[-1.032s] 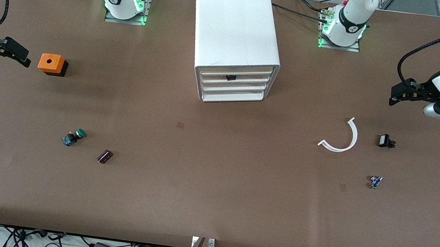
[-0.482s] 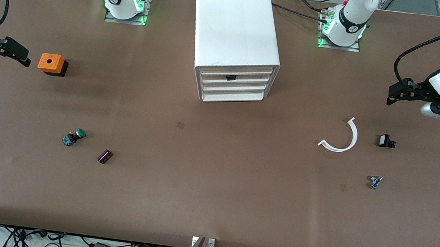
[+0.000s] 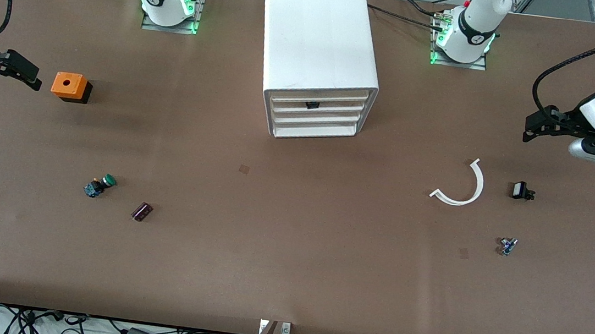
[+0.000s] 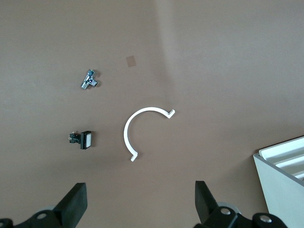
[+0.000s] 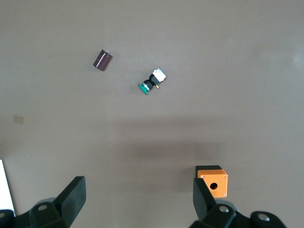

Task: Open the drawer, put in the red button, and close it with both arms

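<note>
The white cabinet (image 3: 319, 42) stands mid-table between the arm bases, and its corner shows in the left wrist view (image 4: 285, 175). Its four stacked drawers (image 3: 317, 115) all look pushed in. The second from the top bears a small black mark. No red button shows in any view. My left gripper (image 3: 535, 128) hangs open and empty above the table's left-arm end (image 4: 141, 202). My right gripper (image 3: 24, 74) hangs open and empty above the right-arm end, beside the orange box (image 5: 137, 197).
An orange box with a hole (image 3: 69, 86) (image 5: 213, 181), a green-capped button (image 3: 100, 185) (image 5: 152, 81) and a dark cylinder (image 3: 142, 211) lie toward the right arm's end. A white curved strip (image 3: 461, 187) (image 4: 142, 128), a black switch (image 3: 521, 190) and a small metal fitting (image 3: 507, 246) lie toward the left arm's end.
The left gripper has drifted slightly toward the middle of the table, then stopped. The right gripper has barely moved. Nothing on the table has shifted.
</note>
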Motion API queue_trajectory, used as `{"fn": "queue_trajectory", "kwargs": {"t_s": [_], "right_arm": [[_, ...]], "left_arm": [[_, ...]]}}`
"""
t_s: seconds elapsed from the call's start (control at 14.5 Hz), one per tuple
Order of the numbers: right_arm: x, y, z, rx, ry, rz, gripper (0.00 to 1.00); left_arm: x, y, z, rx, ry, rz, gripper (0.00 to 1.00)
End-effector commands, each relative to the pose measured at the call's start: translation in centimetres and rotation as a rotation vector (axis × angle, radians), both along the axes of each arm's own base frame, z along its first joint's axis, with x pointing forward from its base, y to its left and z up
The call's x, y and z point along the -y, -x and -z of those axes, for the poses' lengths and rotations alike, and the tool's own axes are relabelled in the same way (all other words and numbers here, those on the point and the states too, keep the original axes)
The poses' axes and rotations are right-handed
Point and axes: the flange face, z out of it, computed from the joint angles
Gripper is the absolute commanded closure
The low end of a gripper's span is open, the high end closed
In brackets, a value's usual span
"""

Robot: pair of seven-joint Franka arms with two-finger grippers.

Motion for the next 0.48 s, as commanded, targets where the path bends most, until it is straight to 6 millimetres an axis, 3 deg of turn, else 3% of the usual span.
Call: {"fn": "queue_trajectory", "kwargs": {"t_s": [0.0, 0.41], "right_arm": [[0.37, 0.48, -0.72, 0.008, 0.011, -0.011, 0.00], [0.20, 0.47, -0.53, 0.002, 0.010, -0.013, 0.00]], "left_arm": [[0.15, 0.37, -0.25, -0.003, -0.014, -0.004, 0.00], [0.06, 0.37, -0.25, -0.003, -0.014, -0.005, 0.00]]}}
